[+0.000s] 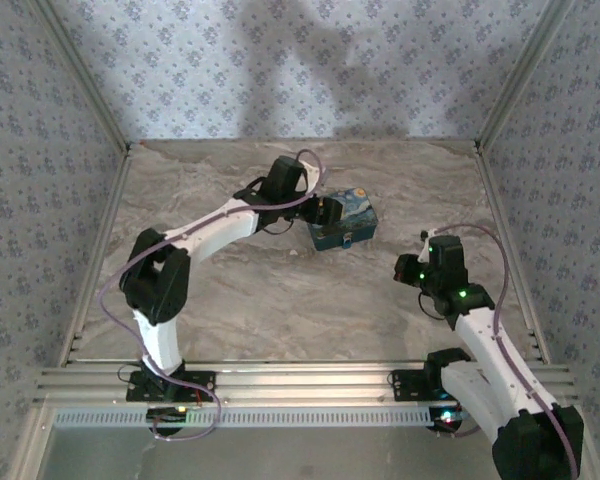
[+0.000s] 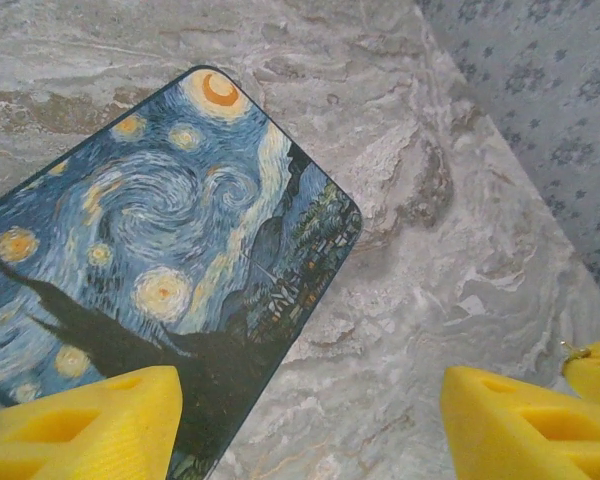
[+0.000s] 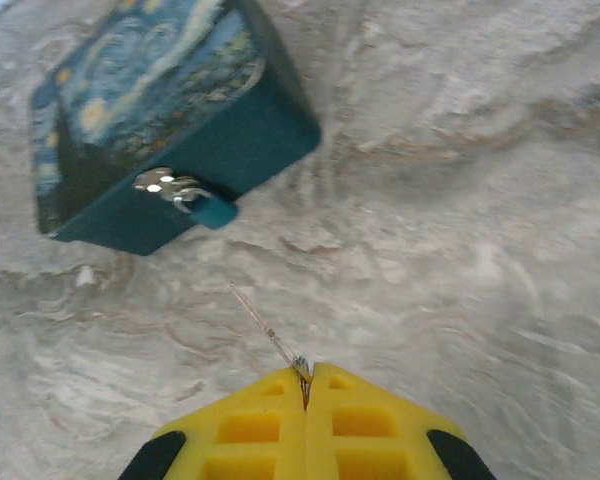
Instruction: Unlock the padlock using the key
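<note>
Both grippers staged: right gripper (image 3: 305, 375) clenched on a thin sliver, probably the key (image 3: 270, 335); padlock (image 3: 165, 185) hangs on the front face of the box (image 3: 180, 90), well ahead. Left gripper (image 2: 300, 430) spread wide above the lid. Step: approach. Next: align key tip to padlock, box braced.

place: lab-style robot test cell | landmark: marble-patterned tabletop (image 1: 280, 300) | behind and on both sides of it: panels of blue-flowered wallpaper (image 1: 310, 60) | at its far corners: bare aluminium frame posts (image 1: 85, 75) | along its near edge: slotted aluminium rail (image 1: 300, 378), left arm base (image 1: 165, 385) and right arm base (image 1: 430, 385) bolted on it
</note>
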Motion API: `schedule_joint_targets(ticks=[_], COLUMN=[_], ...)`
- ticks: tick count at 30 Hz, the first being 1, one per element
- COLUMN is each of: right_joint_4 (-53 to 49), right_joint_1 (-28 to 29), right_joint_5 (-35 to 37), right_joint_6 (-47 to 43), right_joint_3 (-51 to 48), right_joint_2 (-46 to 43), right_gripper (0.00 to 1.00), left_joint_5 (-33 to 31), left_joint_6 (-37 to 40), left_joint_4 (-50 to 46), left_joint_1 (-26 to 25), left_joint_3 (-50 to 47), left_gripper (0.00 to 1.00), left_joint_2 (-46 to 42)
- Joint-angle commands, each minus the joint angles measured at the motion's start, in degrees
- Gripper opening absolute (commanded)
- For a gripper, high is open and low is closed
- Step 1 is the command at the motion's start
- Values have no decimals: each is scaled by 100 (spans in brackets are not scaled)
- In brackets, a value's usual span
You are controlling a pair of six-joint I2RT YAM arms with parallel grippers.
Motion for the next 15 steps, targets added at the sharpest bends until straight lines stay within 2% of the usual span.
schedule_joint_targets(ticks=[1,7,15], right_joint_4=[-538,-592,-621], right_joint_1=[-110,-198,-269], right_joint_5=[348,357,330], right_joint_6=[99,117,117], right_joint_3=[-20,-54,-39], right_joint_2=[-119,-120,-129], right_gripper=[0,0,0], left_joint_5=[-223,-529,-415], left_joint_6=[240,464,475], left_joint_4=[-535,-1122,-1358], left_joint_1=[-87,-241,-396], left_joint_3=[477,1156,1376], left_gripper=[69,69,69], left_joint_2=[306,829,1199])
